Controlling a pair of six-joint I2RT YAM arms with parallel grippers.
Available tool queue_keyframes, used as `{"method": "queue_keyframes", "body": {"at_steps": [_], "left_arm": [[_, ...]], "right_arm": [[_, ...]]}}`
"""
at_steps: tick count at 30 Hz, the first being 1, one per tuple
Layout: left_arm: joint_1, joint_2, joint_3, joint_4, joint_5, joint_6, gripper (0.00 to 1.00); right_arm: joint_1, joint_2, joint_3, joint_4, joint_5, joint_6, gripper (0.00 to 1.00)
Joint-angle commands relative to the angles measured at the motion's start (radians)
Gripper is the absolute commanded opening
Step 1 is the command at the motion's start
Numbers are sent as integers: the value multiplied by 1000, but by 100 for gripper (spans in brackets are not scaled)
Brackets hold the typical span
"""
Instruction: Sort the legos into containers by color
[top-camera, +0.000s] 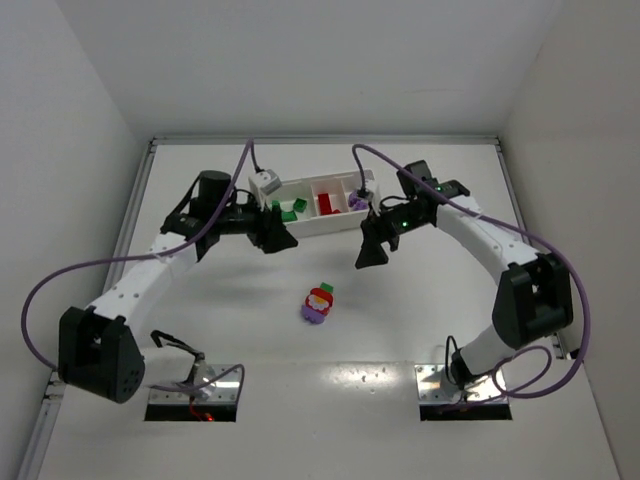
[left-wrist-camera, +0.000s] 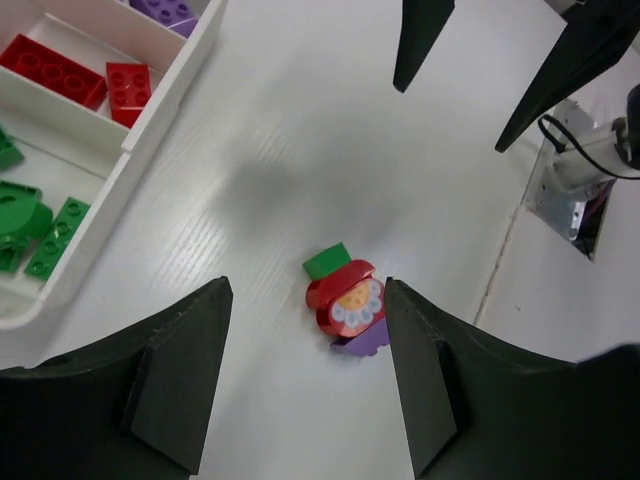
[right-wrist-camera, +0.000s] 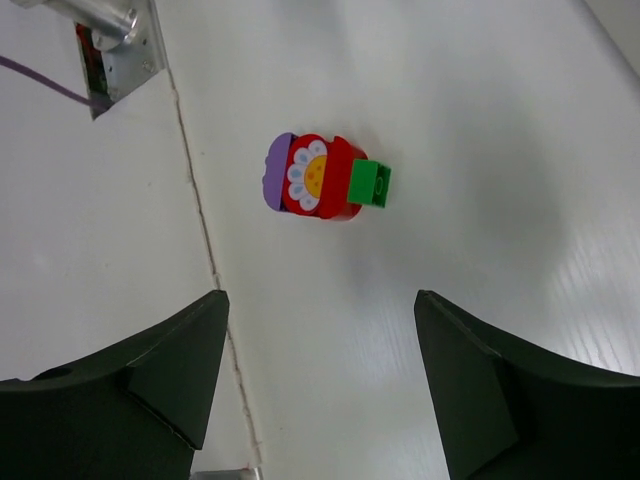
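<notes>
One mixed lego clump (top-camera: 318, 303) lies on the table (top-camera: 420, 320) at centre of the top view: one green brick, one red flower-faced piece, one purple piece. Above it sits one white three-compartment tray (top-camera: 322, 226) holding several green bricks (left-wrist-camera: 30, 225), two red bricks (left-wrist-camera: 80, 78) and a purple brick (left-wrist-camera: 165, 10). My left gripper (top-camera: 275, 236) and right gripper (top-camera: 372, 250) hang near the tray's front, jaws wide apart, gripping nothing.

tray (left-wrist-camera: 165, 100) cut off left | purple brick (left-wrist-camera: 362, 343) mostly hidden

table (top-camera: 400, 330): white, seamed | walls (top-camera: 300, 60): white, on 3 sides | metal plates (top-camera: 195, 405): 2, at near edge
</notes>
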Motion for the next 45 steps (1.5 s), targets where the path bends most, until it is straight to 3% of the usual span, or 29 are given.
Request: {"method": "queue_keyframes", "body": {"at_steps": [1, 3, 4, 6, 12, 17, 19, 28, 45], "left_arm": [[23, -71, -46, -42, -33, 77, 69], [60, -94, -58, -53, -34, 77, 69], [70, -117, -69, -66, -34, 95, 69], [83, -130, -69, -85, -44, 120, 69], [146, -139, -69, -105, -64, 120, 69], [237, -121, -58, -105, -35, 111, 69], [301, -108, -58, -105, -8, 86, 69], [536, 51, -28, -105, 230, 17, 70], [565, 79, -17, -136, 272, 37, 71]], "right_arm": [[55, 58, 46, 11, 5, -103, 75], [101, 116, 112, -151, -14, -205, 75], [118, 176, 192, -220, -14, -350, 74], [162, 212, 255, -327, 52, -451, 74], [233, 121, 156, -233, 291, -702, 78], [254, 155, 128, -268, 339, -969, 78], [265, 155, 87, -198, 361, -1026, 78], [351, 242, 128, -161, 332, -1141, 73], [462, 436, 232, -95, 342, -1151, 71]]}}
